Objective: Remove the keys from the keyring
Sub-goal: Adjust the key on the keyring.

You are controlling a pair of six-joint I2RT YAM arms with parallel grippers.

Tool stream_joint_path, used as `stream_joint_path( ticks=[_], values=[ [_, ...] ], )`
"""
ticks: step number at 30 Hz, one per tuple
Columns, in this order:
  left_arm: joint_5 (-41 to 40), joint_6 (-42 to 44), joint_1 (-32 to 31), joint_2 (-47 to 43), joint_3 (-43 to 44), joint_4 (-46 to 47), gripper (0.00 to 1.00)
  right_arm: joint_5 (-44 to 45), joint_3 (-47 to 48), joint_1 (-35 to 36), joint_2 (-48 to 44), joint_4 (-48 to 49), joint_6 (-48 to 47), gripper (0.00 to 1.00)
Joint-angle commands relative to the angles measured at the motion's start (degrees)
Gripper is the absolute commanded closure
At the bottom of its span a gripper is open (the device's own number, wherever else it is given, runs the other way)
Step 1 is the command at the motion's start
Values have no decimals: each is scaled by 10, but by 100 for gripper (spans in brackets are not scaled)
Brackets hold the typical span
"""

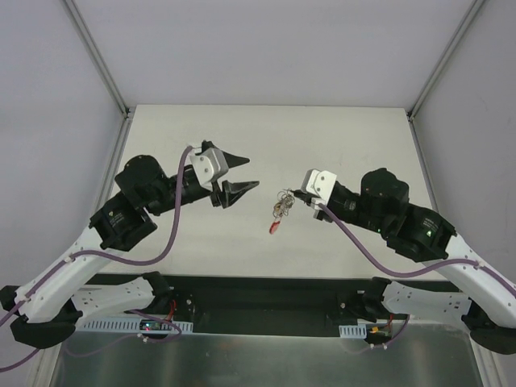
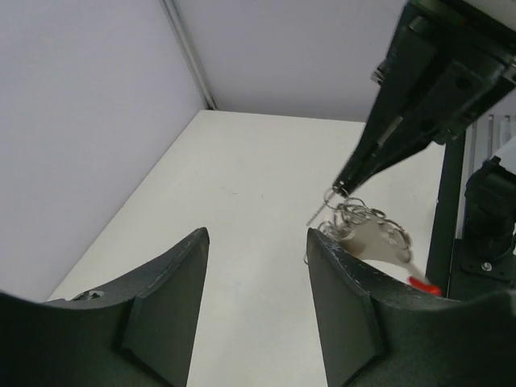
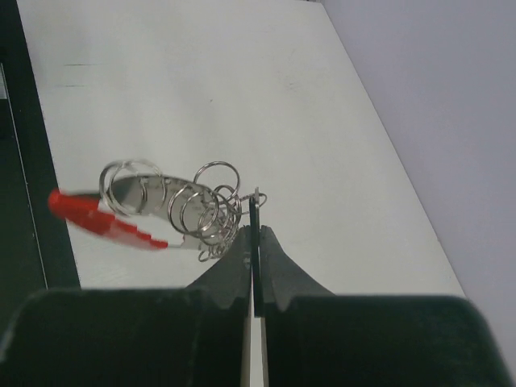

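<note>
The keyring (image 1: pixel 282 201) hangs high above the white table (image 1: pixel 339 137) as a tangle of small metal rings (image 3: pixel 205 210), with a red plastic piece (image 3: pixel 97 218) and a silvery tag (image 3: pixel 137 192) dangling from it. I cannot pick out separate keys in the tangle. My right gripper (image 3: pixel 255 230) is shut on a thin metal edge at the bunch's right side and holds it up. My left gripper (image 1: pixel 253 172) stands open a short way left of the bunch, nothing between its fingers (image 2: pixel 181 274). In the left wrist view the keyring (image 2: pixel 367 230) hangs just beyond the right finger.
Grey walls and metal frame posts (image 1: pixel 101 60) close the table in at the back and sides. A black rail (image 1: pixel 258 294) runs along the near edge by the arm bases. The red piece (image 1: pixel 274 229) hangs lowest, well above the table.
</note>
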Motion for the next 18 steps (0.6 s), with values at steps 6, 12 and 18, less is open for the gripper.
stream_joint_path(
  ticks=[6, 12, 18],
  values=[
    [116, -83, 42, 91, 82, -14, 53, -37, -12, 0, -33, 60, -32, 99],
    [147, -130, 43, 117, 72, -10, 59, -33, -32, 0, -50, 86, -33, 99],
    [162, -146, 42, 132, 58, 7, 67, -24, -41, 0, -52, 107, -31, 99]
  ],
)
